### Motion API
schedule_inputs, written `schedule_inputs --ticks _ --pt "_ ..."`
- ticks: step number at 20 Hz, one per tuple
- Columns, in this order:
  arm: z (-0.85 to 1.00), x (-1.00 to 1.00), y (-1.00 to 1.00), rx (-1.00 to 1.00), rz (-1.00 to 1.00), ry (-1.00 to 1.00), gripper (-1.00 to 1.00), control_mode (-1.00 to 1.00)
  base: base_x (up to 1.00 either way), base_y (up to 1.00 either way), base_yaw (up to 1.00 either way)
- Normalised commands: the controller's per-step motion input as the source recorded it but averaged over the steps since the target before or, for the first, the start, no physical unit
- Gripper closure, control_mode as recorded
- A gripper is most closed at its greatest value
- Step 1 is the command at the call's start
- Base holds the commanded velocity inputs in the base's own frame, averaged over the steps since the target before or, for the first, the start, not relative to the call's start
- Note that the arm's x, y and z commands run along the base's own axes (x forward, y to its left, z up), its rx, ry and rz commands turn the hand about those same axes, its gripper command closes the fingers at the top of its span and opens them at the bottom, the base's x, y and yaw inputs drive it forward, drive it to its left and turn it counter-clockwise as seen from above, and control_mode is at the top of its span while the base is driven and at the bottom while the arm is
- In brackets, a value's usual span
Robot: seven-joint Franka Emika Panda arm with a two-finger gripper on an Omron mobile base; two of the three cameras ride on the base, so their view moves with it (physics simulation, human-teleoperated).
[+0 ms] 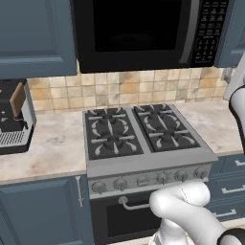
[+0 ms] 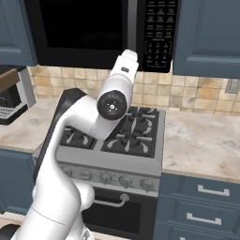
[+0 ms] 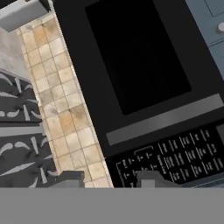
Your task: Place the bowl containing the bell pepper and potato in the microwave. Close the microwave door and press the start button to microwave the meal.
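Note:
The black microwave (image 1: 139, 33) hangs above the stove with its door (image 3: 135, 57) shut, the grey bar handle (image 3: 166, 119) lying beside the keypad (image 3: 175, 159). My gripper (image 3: 109, 180) is still well back from the microwave's front, pointed towards the keypad's lower edge. Its fingertips (image 3: 70, 177) stand apart with nothing between them. In the right base view my arm reaches up towards the handle area (image 2: 132, 23). The bowl, bell pepper and potato are out of view; nothing can be made out behind the dark glass.
A gas stove (image 1: 139, 131) with black grates sits below the microwave, with oven knobs along its front. A coffee machine (image 1: 14, 119) stands on the left counter. Marble counter (image 2: 201, 140) runs to the right. Blue cabinets (image 2: 211, 33) flank the microwave.

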Motion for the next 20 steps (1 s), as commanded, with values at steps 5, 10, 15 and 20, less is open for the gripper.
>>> schedule_inputs --ticks 5,10,15,20 --pt "0.00 0.11 0.00 0.01 0.04 0.00 1.00 -1.00 0.00 0.00 0.00" --pt "0.00 0.20 0.00 0.02 0.03 0.00 1.00 -1.00 0.00 0.00 0.00" --pt "0.00 0.18 0.00 0.04 0.01 0.00 1.00 -1.00 0.00 0.00 0.00" --pt "0.00 0.15 -0.01 0.03 0.00 0.00 1.00 -1.00 0.00 0.00 0.00"
